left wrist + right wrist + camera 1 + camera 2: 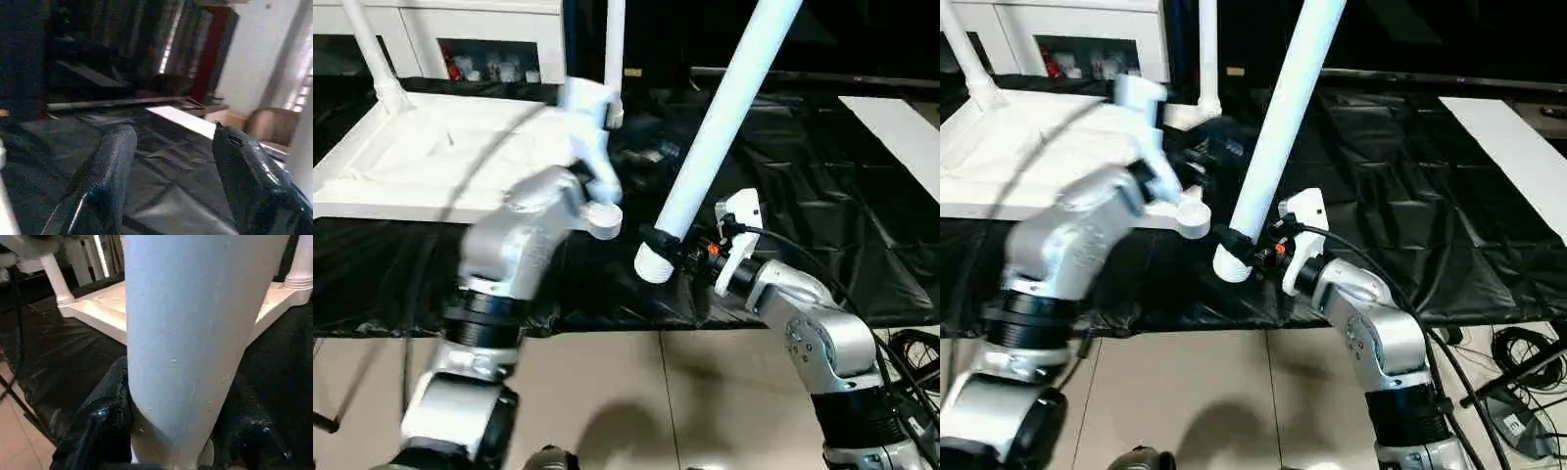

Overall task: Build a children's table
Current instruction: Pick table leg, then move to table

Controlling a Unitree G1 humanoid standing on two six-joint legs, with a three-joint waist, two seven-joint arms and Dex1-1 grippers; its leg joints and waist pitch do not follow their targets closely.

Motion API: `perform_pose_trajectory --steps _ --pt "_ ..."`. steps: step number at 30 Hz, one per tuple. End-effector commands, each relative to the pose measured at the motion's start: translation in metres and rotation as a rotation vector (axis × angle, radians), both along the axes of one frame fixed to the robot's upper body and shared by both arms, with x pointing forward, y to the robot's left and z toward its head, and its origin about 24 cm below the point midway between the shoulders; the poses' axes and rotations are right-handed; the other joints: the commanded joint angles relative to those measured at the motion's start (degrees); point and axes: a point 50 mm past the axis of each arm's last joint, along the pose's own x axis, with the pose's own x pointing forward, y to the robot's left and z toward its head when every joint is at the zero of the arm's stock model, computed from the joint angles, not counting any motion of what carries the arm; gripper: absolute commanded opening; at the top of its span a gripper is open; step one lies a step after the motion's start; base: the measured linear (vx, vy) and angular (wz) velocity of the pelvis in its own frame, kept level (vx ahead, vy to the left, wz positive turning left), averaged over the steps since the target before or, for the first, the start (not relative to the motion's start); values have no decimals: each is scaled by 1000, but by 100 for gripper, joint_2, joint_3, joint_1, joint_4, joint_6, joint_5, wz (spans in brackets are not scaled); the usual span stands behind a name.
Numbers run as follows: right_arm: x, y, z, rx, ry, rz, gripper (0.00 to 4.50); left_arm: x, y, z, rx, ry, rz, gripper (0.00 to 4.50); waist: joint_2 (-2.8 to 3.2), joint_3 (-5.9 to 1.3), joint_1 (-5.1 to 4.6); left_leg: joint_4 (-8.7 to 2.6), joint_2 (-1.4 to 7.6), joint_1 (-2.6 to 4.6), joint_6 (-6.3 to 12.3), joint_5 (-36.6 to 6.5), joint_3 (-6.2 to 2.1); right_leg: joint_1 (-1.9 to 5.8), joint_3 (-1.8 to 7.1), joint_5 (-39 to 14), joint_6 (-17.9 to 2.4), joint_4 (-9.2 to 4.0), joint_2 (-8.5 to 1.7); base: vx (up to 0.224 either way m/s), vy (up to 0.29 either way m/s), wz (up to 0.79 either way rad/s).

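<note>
My right gripper [668, 245] clamps the leg [724, 117] near its thick end, tabletop [431, 157] beside me — left gripper [171, 181] spread, empty — the long tube (top-heavy) could pivot and slip.

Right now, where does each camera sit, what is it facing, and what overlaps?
Both eye views: on the head, facing down over both forearms at the tabletop and the leg in the right gripper.
Left wrist: along the open left gripper across black sheeting.
Right wrist: along its fingers clamping the leg.
Shared: leg, tabletop.
</note>
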Motion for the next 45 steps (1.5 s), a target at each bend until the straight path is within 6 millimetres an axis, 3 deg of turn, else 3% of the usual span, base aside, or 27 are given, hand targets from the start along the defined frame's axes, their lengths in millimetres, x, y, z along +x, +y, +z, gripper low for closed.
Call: perform_pose_trajectory --steps 1,11,14,16,17,18,20,21,22,25,26,27,28,29,30,31,32,33,34,35,36,39,40,41,42,43,45 --pt "9 -8 7 -23 -37 -78 186 2 12 2 -7 -13 83 287 39 -424 -33 -461 411 276 -383 -1335 -217 143 245 -722 -1127 -428 -411 0 0 0" --pt "22 -45 19 -54 -115 -539 186 -8 106 -40 247 -57 607 287 154 -454 -118 -469 368 260 -517 -1288 -207 152 253 -358 -927 -401 -388 0 0 0" --pt "18 -56 21 -112 -210 -667 186 -20 120 -56 294 -51 653 287 88 -470 -28 -249 309 137 237 -1053 -151 256 470 -403 -1074 -582 -817 0 0 0" --pt "17 -64 18 -84 -226 -745 186 -24 122 -64 304 -30 677 287 155 -459 149 327 436 -88 681 -926 -451 385 946 -1034 -1094 -851 -1614 -1 82 -8" --pt "17 -69 15 -94 -207 -823 186 -25 122 -68 306 -20 682 287 135 -450 146 416 457 -199 646 -906 -555 436 980 -1238 -1124 -855 -1692 -4 114 -14" --pt "17 -73 12 -97 -185 -862 186 -25 121 -69 307 -15 682 287 138 -426 111 330 413 -239 609 -805 -643 413 768 -1752 -1151 -851 -1526 -2 184 -23" --pt "14 -67 9 9 -139 -730 186 -25 116 -70 295 -12 674 287 296 -455 35 -141 334 100 977 -859 -511 229 365 -1968 -1017 -670 -810 -11 234 -8" --pt "12 -63 7 16 -133 -696 186 -24 113 -70 301 -18 673 287 390 -447 -268 -461 193 471 1483 -769 -458 -66 -95 -1513 -708 -175 -22 -21 254 4" --pt "11 -59 7 2 -138 -674 186 -23 111 -69 306 -24 671 287 517 -454 -382 -686 195 568 1712 -691 -376 -279 -437 -1191 -298 593 254 -34 237 2" --pt "10 -52 6 -35 -152 -633 186 -22 109 -70 307 -26 664 287 367 -422 -461 -815 414 485 1912 -325 -377 -261 -490 -736 185 773 23 -62 199 -5" --pt "10 -48 6 -49 -153 -610 186 -21 108 -70 304 -21 663 287 172 -463 -464 -855 426 519 1352 -890 -385 -156 -214 -610 178 393 -276 -88 160 -17" --pt "10 -45 5 -58 -157 -598 186 -21 107 -70 301 -19 664 287 8 -489 -369 -681 336 358 659 -1544 -253 -36 86 -684 109 58 -757 -106 146 -18" --pt "10 -43 4 -66 -159 -591 186 -20 107 -68 315 -43 676 287 -41 -466 -193 1133 -101 -279 -18 -1740 -830 169 1068 -1325 -47 -735 -2046 -90 169 -26" --pt "11 -42 5 -76 -171 -585 186 -20 107 -67 330 -61 683 287 88 -471 -372 1339 -194 -485 -334 -1459 -1059 392 797 -1494 -22 -588 -1896 -90 169 -26" --pt "11 -41 5 -84 -179 -585 186 -20 106 -68 361 -49 682 287 165 -275 -343 1265 -105 -311 -963 -1109 -1041 252 -528 -1903 -6 -798 -1731 -95 212 -36" --pt "12 -40 5 -85 -175 -577 186 -20 104 -67 376 -61 677 287 269 -282 -588 713 -92 10 -1026 -1621 -886 430 -1672 -3025 -493 -777 -1074 -57 295 -16" --pt "13 -40 4 -84 -170 -567 186 -21 103 -67 382 -67 672 287 552 -289 -784 174 42 -133 -899 -2074 -1045 808 -1829 -2777 -600 -512 -710 -57 295 -16" --pt "14 -40 5 -83 -165 -564 186 -21 101 -68 353 -55 672 287 802 -314 -983 -581 328 121 -467 -1450 -1944 455 -1142 -1105 -587 559 28 23 243 33" --pt "15 -40 5 -47 -149 -561 186 -22 100 -68 346 -61 678 287 746 -406 -1146 -374 624 531 -367 -646 -2228 -69 -683 -1218 -659 804 83 -10 84 46" --pt "15 -40 6 -16 -136 -561 186 -22 99 -68 336 -62 680 287 841 -416 -1165 -384 478 542 -407 560 -2423 -134 -488 -1466 -671 923 203 -10 84 46" --pt "15 -41 6 -10 -136 -565 186 -22 99 -68 326 -53 676 287 811 -461 -1188 -298 551 621 -392 1068 -2268 -215 -364 -1388 -597 838 167 -69 17 11" --pt "15 -43 5 -36 -131 -550 186 -21 98 -70 309 -14 672 287 470 -604 -1098 -472 306 908 528 3281 -2406 42 147 -493 -354 218 4 -118 -47 -17" --pt "15 -43 4 -51 -133 -546 186 -21 97 -70 315 -26 665 287 170 -561 -1030 -399 -115 515 632 2479 -2127 336 573 299 -236 -353 -354 -136 -86 -22" --pt "15 -43 3 -59 -132 -543 186 -21 97 -70 325 -29 665 287 120 -530 -893 -254 -312 96 552 1576 -1805 582 606 500 -417 -474 -602 -136 -86 -22" --pt "15 -43 3 -64 -133 -541 186 -22 96 -71 317 -13 647 287 -3 -516 -575 -14 -466 -23 182 -30 -1157 614 518 239 559 -715 -765 -137 -93 -12" --pt "15 -43 3 -64 -133 -541 186 -22 96 -71 317 -13 647 287 -17 -420 -526 10 -264 8 -149 -493 -957 545 503 -755 701 -697 -766 -133 -80 -15" --pt "14 -42 3 -63 -134 -535 186 -23 94 -72 315 -10 630 287 116 -390 -482 -216 -17 1 -336 -537 -820 547 340 -1531 -16 -603 -518 -130 -63 -20"
